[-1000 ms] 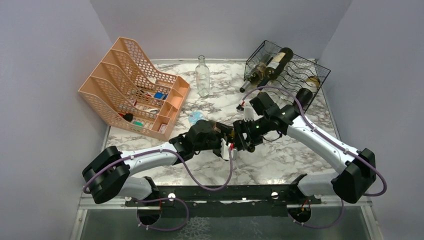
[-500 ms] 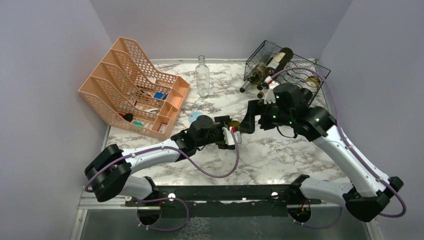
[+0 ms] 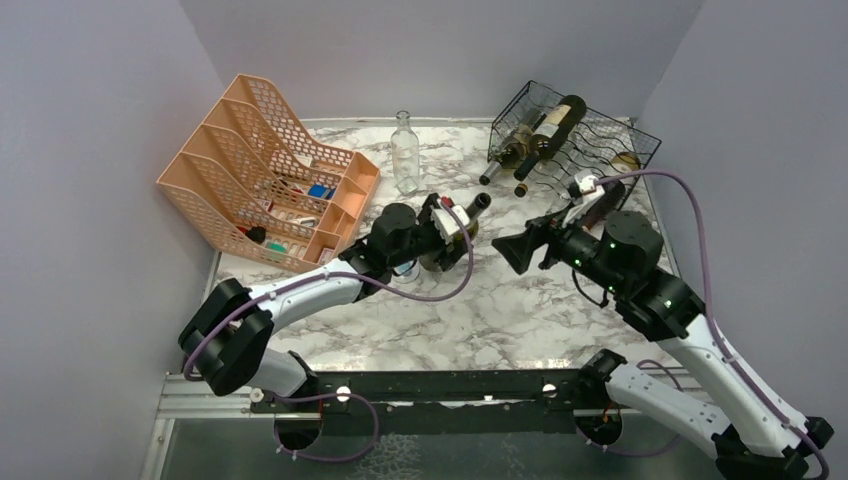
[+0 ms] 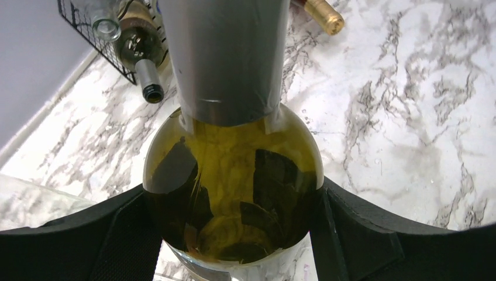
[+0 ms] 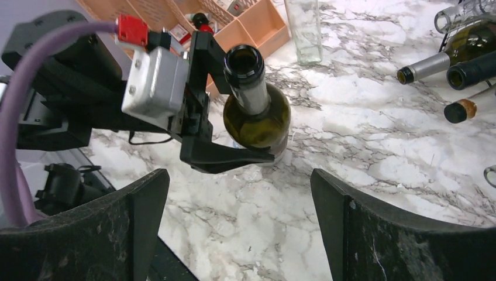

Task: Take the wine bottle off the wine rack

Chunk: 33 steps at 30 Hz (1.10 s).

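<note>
We note the left gripper (image 4: pixel 234 234) clamped on the wine bottle (image 5: pixel 257 114) at its round body. The bottle is off the wine rack (image 3: pixel 600 150), tilted over the table (image 3: pixel 520 310). The right gripper (image 5: pixel 240 216) is spread wide and empty.

Risk, we judge: smooth glass may pivot or slip, and the mouth is uncorked.

The rack holds other bottles (image 3: pixel 530 140); the file organizer (image 3: pixel 250 140) holds small items.

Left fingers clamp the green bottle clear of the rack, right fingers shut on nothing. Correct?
No: the right gripper is open, not shut; the right wrist view shows its fingers spread wide, empty. The left gripper does clamp the green bottle clear of the wine rack.
</note>
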Each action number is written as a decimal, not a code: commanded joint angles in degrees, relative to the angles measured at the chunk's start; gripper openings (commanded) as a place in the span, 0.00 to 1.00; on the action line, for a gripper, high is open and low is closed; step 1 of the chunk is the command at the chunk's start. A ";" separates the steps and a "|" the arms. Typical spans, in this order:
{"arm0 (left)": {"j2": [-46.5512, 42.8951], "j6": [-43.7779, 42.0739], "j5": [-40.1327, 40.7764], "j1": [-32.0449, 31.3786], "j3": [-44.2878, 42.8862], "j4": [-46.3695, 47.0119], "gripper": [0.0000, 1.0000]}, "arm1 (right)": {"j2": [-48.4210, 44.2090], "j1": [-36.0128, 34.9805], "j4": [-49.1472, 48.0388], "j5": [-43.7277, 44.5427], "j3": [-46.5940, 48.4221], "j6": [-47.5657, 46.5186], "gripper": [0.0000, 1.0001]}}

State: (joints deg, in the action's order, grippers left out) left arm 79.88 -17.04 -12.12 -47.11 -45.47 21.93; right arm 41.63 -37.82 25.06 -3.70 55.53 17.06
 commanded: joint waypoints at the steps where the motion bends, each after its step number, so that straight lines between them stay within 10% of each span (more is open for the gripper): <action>1: 1.37 11.25 -8.99 3.93 -3.83 8.67 0.36 | 4.68 -0.23 -11.37 -1.42 -0.59 -5.23 0.93; 28: 4.07 19.60 -23.56 8.97 -7.63 9.80 0.35 | 28.05 -0.24 -26.93 2.69 3.70 -3.93 0.44; 33: 3.16 20.17 -22.76 10.83 -7.58 9.80 0.60 | 31.31 -0.24 -28.44 1.80 5.85 -4.38 0.28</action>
State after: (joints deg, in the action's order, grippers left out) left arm 85.62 2.15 -32.27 -37.41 -50.00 24.69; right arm 70.74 -38.09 -0.25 -1.72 58.39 13.41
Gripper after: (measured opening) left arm 0.800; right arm 0.355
